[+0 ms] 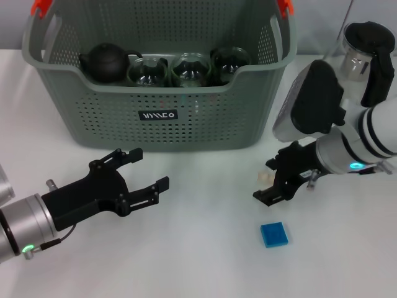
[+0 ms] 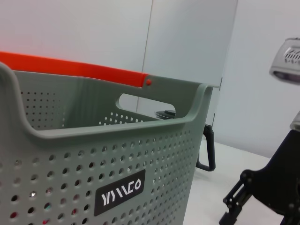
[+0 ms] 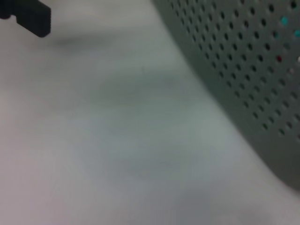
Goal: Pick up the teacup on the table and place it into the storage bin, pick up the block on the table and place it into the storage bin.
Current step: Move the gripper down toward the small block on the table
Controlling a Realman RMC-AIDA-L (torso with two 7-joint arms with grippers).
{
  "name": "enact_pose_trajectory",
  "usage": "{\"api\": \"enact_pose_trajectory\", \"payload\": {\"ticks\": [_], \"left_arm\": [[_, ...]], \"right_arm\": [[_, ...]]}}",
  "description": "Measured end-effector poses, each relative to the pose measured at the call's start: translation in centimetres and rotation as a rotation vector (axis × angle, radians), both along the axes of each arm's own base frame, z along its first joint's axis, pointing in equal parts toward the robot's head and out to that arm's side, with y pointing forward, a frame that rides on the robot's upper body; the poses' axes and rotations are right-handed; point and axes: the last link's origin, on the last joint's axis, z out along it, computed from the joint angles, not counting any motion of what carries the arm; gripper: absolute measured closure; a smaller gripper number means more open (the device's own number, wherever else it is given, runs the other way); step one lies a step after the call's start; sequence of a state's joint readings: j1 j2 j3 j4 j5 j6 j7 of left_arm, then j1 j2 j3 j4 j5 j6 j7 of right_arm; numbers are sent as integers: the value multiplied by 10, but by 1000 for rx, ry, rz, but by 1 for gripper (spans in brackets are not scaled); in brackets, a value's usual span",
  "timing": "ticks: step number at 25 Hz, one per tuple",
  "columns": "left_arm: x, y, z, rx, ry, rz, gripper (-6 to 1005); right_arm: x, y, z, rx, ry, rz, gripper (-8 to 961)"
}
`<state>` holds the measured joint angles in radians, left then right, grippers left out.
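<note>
Storage bin (image 1: 158, 93) across upper centre, holding black teapot (image 1: 107, 62) and glass cups (image 1: 189, 68). Blue block (image 1: 273, 234) on table (image 1: 198, 248), lower right. Left gripper (image 1: 144, 174) lower left, jaws spread wide, empty. Right gripper (image 1: 273, 183) just above block, jaws open.

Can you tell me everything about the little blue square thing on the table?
The small flat blue square block lies on the white table, turned a bit askew. It looks like smooth plastic or foam, with a slightly darker rim around its top face. Nothing touches it. It sits in front of the big grey-green perforated plastic storage bin, off toward the robot's right. The right arm's black pincer hangs just beyond it, not holding it.
</note>
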<state>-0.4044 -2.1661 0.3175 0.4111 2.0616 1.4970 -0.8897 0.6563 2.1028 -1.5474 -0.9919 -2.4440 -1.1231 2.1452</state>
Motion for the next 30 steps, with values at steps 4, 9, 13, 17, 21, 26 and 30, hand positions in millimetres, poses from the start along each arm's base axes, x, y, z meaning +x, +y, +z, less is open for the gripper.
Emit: {"api": "enact_pose_trajectory", "payload": {"ticks": [4, 9, 13, 17, 21, 26, 30], "left_arm": [[0, 0, 0, 0, 1, 0, 125], [0, 0, 0, 1, 2, 2, 125], [-1, 0, 0, 1, 3, 5, 125], [-1, 0, 0, 1, 4, 4, 125], [-1, 1, 0, 2, 7, 6, 125], [-1, 1, 0, 3, 8, 7, 125], [-1, 1, 0, 3, 8, 7, 125]], "right_arm": [[2, 2, -9, -34, 2, -52, 275], [1, 6, -10, -34, 8, -70, 291], [0, 5, -9, -43, 6, -66, 304], [0, 6, -8, -38, 8, -72, 317], [1, 6, -7, -36, 8, -78, 330], [2, 6, -5, -37, 12, -96, 373], [2, 7, -4, -35, 14, -97, 494]]}}
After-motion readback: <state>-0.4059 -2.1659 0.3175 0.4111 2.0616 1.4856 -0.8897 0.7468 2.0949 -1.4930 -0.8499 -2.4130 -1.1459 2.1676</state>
